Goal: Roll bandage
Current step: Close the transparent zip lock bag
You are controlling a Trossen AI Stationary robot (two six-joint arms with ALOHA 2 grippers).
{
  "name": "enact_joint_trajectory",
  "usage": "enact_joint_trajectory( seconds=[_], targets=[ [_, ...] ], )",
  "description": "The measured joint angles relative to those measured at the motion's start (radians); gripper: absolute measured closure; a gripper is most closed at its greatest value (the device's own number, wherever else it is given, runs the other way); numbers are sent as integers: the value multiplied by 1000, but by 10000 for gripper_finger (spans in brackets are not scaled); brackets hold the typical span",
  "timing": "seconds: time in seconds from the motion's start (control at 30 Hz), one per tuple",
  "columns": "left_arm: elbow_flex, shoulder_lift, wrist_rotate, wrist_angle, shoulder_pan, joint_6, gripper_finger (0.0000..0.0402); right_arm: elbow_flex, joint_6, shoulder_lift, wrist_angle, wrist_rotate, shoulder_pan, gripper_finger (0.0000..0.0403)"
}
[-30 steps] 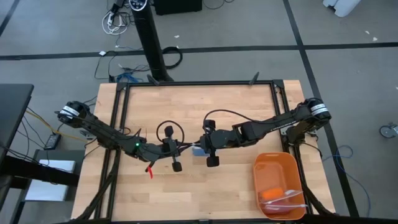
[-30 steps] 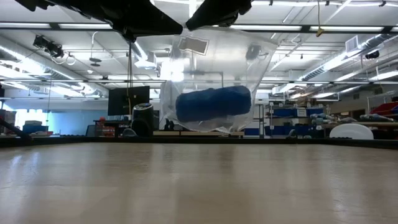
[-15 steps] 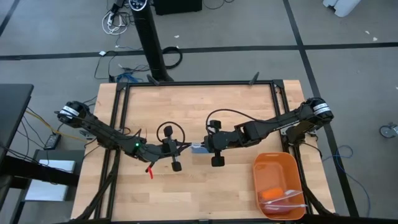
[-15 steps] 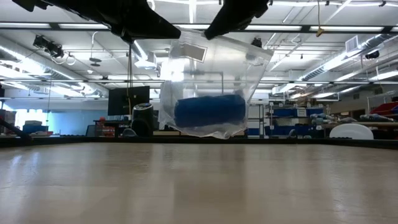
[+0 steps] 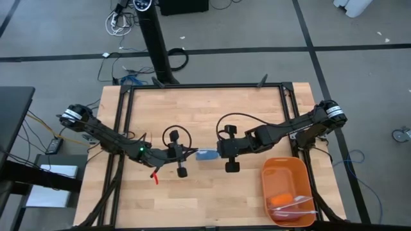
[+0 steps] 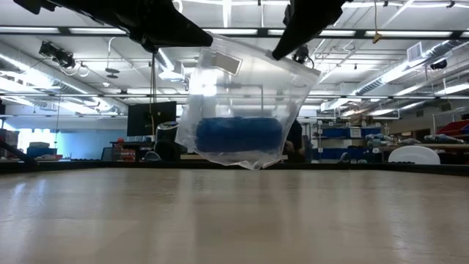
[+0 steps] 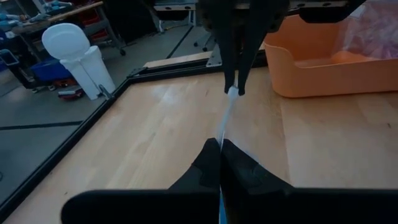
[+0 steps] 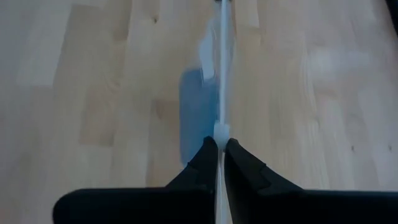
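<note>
While bandage [image 6: 239,135] hangs inside clear bag [image 6: 245,84], left end effector [image 5: 191,153] and right end effector [image 5: 218,153] pinch bag's top edge.

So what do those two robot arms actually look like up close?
Both are slim, dark, jointed arms with pale rings at the shoulder ends. The left arm has a small green light and a red bit near its wrist; black cables loop over each wrist. The left gripper and right gripper each end in two black, tapered fingers.
</note>
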Motion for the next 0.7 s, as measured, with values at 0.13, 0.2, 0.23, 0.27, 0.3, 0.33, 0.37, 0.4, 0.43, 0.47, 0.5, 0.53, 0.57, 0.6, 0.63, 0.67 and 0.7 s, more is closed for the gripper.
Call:
enact_joint_trajectory(
  seconds=[0.13,0.2,0.23,0.27,0.3,0.33,0.37,0.4,0.43,0.47,0.5,0.53,0.57,0.6,0.63,0.67,0.7],
  targets=[
    [-1,-2,-7,0,0,-3,400,-2,25,-4,-44,2,5,390],
    [-1,-2,-6,-3,0,-3,400,-2,35,-5,-64,2,6,394],
    [-1,-2,-5,-5,0,-3,400,-2,42,-7,-76,2,6,397],
    [-1,-2,-5,-5,0,-3,400,-2,50,-7,-86,2,7,399],
    [-1,-2,-5,-4,0,-3,400,-2,57,-7,-102,3,8,401],
    [-1,-2,-5,-4,0,-3,400,-2,61,-7,-116,3,8,401],
    [-1,-2,-4,-5,0,-3,400,-2,66,-7,-123,3,9,401],
    [-1,-2,-3,-5,0,-3,400,-2,70,-7,-126,4,10,399],
    [-1,-2,-3,-5,0,-3,400,-2,77,-7,-131,4,10,397],
    [-1,-2,-2,-5,0,-3,400,-2,85,-7,-136,4,11,396],
    [-1,-2,0,-5,0,-3,400,-2,97,-7,-136,4,11,394],
    [-1,-2,1,-5,0,-3,400,-2,111,-8,-135,3,12,391],
    [-1,-2,1,-7,0,-3,400,-2,126,-11,-135,3,12,388],
    [-1,-2,1,-8,0,-3,400,-2,143,-13,-134,3,12,384],
    [-1,-2,2,-8,0,-3,400,-2,156,-17,-134,3,14,379],
    [-1,-2,2,-8,0,-3,400,-2,166,-21,-138,4,17,373],
    [-1,-2,2,-9,0,-3,399,-2,172,-24,-139,6,18,367]
  ],
)
